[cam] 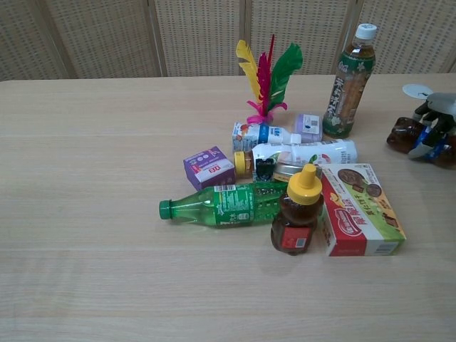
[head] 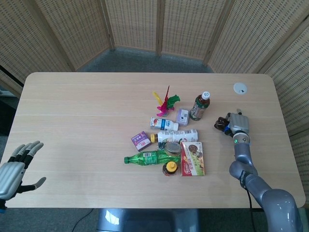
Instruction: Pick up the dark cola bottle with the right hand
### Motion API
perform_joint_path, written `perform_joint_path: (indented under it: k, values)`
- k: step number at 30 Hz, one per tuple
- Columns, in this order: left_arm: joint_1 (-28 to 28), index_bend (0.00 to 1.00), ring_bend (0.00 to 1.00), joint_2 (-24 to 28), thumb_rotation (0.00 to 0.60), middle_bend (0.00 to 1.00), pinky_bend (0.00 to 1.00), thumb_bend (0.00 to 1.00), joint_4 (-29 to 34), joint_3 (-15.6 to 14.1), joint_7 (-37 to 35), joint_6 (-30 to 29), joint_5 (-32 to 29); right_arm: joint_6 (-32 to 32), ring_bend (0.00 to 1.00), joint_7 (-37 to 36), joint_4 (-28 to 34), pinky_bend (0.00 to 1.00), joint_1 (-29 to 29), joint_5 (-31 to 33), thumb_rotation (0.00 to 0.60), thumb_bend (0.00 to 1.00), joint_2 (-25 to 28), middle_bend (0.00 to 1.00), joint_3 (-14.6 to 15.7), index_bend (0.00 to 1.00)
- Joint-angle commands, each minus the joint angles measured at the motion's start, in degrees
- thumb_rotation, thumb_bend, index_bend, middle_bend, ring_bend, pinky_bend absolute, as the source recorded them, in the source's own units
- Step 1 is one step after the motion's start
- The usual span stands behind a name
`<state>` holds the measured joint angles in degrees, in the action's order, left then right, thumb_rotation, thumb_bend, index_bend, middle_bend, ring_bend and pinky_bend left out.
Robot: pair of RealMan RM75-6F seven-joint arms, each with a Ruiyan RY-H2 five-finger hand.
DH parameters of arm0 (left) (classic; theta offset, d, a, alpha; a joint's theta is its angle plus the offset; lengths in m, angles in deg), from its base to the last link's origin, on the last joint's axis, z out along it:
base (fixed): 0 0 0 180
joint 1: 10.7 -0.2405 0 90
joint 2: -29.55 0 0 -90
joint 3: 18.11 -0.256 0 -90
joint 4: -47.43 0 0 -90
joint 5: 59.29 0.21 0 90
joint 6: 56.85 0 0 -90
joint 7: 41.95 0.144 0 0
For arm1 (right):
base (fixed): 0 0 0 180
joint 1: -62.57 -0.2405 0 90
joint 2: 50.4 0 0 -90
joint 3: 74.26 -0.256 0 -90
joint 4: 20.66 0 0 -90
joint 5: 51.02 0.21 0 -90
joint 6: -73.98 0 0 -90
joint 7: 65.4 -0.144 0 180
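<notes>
The dark cola bottle [head: 222, 123] [cam: 404, 133] lies on its side at the right of the table [head: 87, 121], its blue label mostly covered. My right hand [head: 236, 123] [cam: 436, 127] lies over it with the fingers curled round the bottle. The bottle seems to rest on the table still. My left hand [head: 15, 167] hangs open off the table's front left corner, holding nothing; the chest view does not show it.
Left of the cola stands a tall tea bottle [head: 200, 106]. A cluster fills the middle: feather shuttlecock [head: 165, 102], small purple boxes, white bottles, a green bottle [head: 150, 157] on its side, honey bottle [head: 169, 168], red box [head: 192, 158]. A white disc [head: 240, 88] lies far right.
</notes>
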<state>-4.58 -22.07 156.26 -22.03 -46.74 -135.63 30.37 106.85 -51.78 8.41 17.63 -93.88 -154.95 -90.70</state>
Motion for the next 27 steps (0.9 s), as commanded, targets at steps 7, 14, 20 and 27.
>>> perform_joint_path:
  k: [7,14,20,27]
  values:
    - [0.0,0.04,0.0,-0.4,0.6,0.0,0.0,0.3,-0.2,0.0,0.0,0.3,-0.1,3.5,1.0,-4.2,-0.2,0.84,1.8,-4.3,0.6,0.19,0.4,0.91,-1.5,0.68]
    - [0.1,0.04,0.0,-0.6,0.6,0.0,0.0,0.3,-0.1,0.0,0.1,0.5,0.3,10.6,1.0,-4.9,12.8,0.84,4.7,-7.9,0.6,0.19,8.3,0.92,-2.4,0.68]
    - [-0.3,0.05,0.0,-0.5,0.6,0.0,0.0,0.3,-0.2,-0.5,-0.4,-0.2,1.3,17.4,1.0,-0.2,31.7,0.84,6.4,-7.4,0.6,0.19,19.1,0.92,-4.9,0.68]
    - [-1.2,0.04,0.0,-0.5,0.6,0.0,0.0,0.3,-1.1,-1.0,-2.0,-1.5,2.5,23.2,1.0,4.8,50.8,0.84,7.4,-5.7,0.6,0.18,29.4,0.92,-7.8,0.69]
